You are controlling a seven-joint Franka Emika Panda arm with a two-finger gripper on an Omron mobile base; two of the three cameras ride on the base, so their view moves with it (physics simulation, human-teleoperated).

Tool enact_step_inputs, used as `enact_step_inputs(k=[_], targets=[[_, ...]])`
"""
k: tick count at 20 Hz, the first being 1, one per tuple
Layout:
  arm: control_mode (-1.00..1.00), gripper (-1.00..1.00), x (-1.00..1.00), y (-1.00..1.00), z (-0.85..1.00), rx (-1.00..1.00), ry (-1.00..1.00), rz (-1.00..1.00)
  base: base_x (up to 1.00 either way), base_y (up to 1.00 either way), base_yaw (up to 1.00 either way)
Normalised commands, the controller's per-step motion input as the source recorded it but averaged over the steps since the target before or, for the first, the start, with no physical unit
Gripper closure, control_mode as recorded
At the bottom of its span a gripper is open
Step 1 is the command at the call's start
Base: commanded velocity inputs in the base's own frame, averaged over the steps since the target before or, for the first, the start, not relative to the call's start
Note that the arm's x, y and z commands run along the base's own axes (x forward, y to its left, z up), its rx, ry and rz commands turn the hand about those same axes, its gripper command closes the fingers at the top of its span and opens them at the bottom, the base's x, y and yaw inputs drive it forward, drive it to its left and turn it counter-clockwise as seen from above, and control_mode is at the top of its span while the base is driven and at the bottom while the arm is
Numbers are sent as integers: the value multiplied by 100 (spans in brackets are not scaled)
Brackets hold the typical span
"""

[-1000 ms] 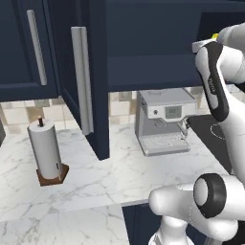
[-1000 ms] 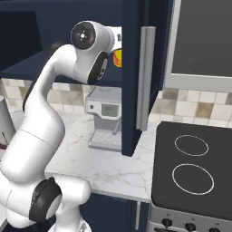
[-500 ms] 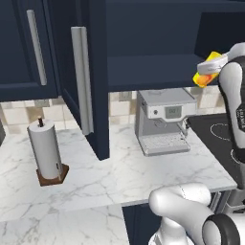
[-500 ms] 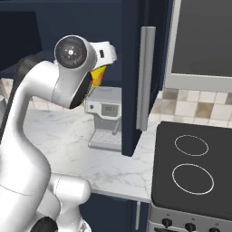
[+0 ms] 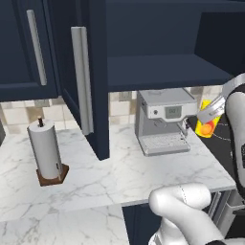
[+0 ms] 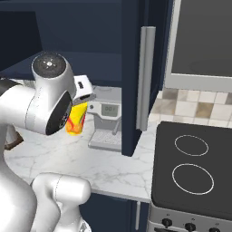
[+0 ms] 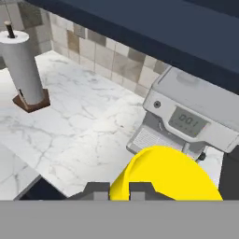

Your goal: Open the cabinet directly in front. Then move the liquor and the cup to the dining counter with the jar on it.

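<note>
Here, in the left base view, the cup [image 5: 208, 122] hangs at about three o'clock of the frame, clear of the worktop [image 5: 119, 177] and just off the right-hand side of the coffee machine [image 5: 165, 119]. It is tilted, its top leaning toward one o'clock and its red-orange mark low on the side. The gripper [image 5: 214, 109] is nearly closed and clamps the cup near its upper part. The cabinet [image 5: 158, 43] stands open above, its left door [image 5: 88, 76] swung out toward the camera at ten o'clock; the shelf I can see looks bare.

In the right base view, the same cup [image 6: 76, 119] sits at about nine o'clock, partly behind the arm's big round joint, in front of the coffee machine [image 6: 106, 120] and above the marble. The gripper [image 6: 84, 96] bears on the cup's upper end, which leans toward one o'clock. The cabinet's right door [image 6: 138, 77] stands edge-on between the cup and the stove [image 6: 192, 167].

In the hand view, the yellow cup [image 7: 163, 175] lies at six o'clock, right against the gripper [image 7: 119, 190], with the paper towel roll [image 7: 23, 65] far off at ten o'clock.

Judging from this, the cup is already in hand, so what matters next is direction: neither the dining counter nor the jar appears ahead, so the carry probably leads away from this wall, with the open doors to be cleared on either side.
</note>
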Motion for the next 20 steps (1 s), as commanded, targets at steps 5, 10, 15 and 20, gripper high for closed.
enact_step_inputs(k=[5,10,15,20], targets=[[-100,100,1,0,-60,-11,-15,-18,0,0,0],[-100,100,0,1,-2,0,-10,-18,0,0,0],[-100,100,0,0,0,0,0,0,0,0,0],[-100,100,0,0,0,0,0,0,0,0,0]])
